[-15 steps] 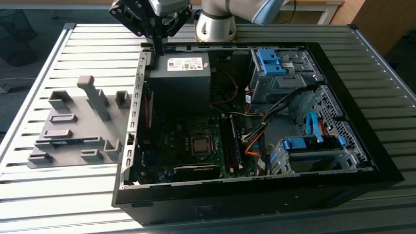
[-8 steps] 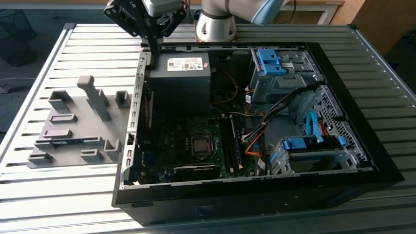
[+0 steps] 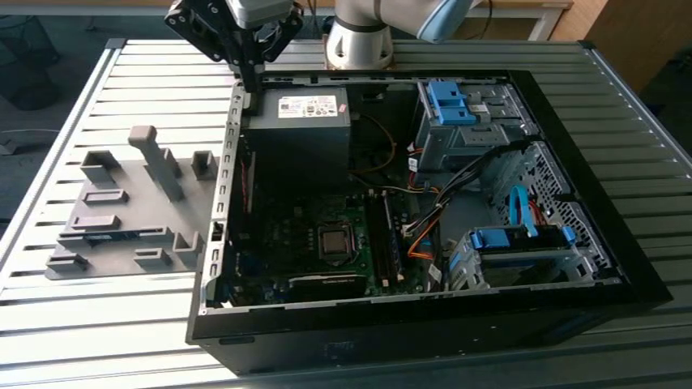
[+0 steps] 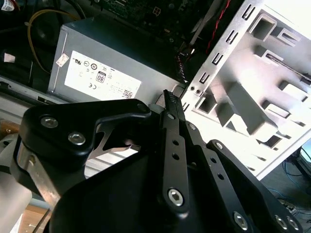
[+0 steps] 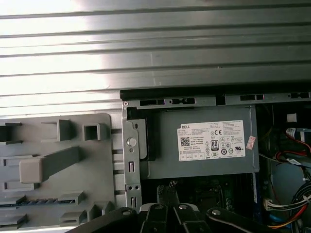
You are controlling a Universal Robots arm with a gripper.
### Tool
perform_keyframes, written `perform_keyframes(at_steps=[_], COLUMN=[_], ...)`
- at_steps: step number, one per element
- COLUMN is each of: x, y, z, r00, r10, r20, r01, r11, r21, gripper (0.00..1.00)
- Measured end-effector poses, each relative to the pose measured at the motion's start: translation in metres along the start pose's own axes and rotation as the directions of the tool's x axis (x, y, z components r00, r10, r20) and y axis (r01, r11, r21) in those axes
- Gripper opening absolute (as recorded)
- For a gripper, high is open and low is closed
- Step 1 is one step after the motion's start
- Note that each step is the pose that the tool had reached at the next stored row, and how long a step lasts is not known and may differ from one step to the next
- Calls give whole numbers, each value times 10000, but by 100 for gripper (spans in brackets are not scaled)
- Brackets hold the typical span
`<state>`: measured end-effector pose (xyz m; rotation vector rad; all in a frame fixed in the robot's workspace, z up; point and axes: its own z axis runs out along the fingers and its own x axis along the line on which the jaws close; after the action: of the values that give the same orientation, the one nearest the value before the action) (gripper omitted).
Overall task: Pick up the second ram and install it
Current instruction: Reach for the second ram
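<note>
My gripper (image 3: 249,81) above the computer case (image 3: 433,340) wall by the power supply (image 3: 303,142), fingers pressed together on nothing, second ram (image 3: 109,236) lying in the grey holder tray (image 3: 141,212)

I am watching bright light glaring off the slatted table (image 5: 155,53) while the open case (image 3: 378,340) is sitting in shadow.
</note>
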<state>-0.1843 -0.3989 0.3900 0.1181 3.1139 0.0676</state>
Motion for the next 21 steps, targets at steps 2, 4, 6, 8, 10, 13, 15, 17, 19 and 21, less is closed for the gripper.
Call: perform_keyframes(at_steps=[2,4,6,8,10,13,15,17,19,21], x=[14,28,44,59,74,97,112,127,142,158], y=[-1,-2,-4,-5,-6,-8,-9,-10,-11,-13], z=[1,2,3,4,5,7,8,10,11,12], r00=[10000,10000,10000,10000,10000,10000,10000,10000,10000,10000], r10=[0,0,0,0,0,0,0,0,0,0], r20=[-2,-5,-6,-8,-9,-11,-12,-14,-15,-16], r01=[0,0,0,0,0,0,0,0,0,0], r11=[10000,10000,10000,10000,10000,10000,10000,10000,10000,10000], r21=[0,1,0,1,1,1,1,1,1,1], gripper=[11,11,11,11,11,11,11,11,11,11])
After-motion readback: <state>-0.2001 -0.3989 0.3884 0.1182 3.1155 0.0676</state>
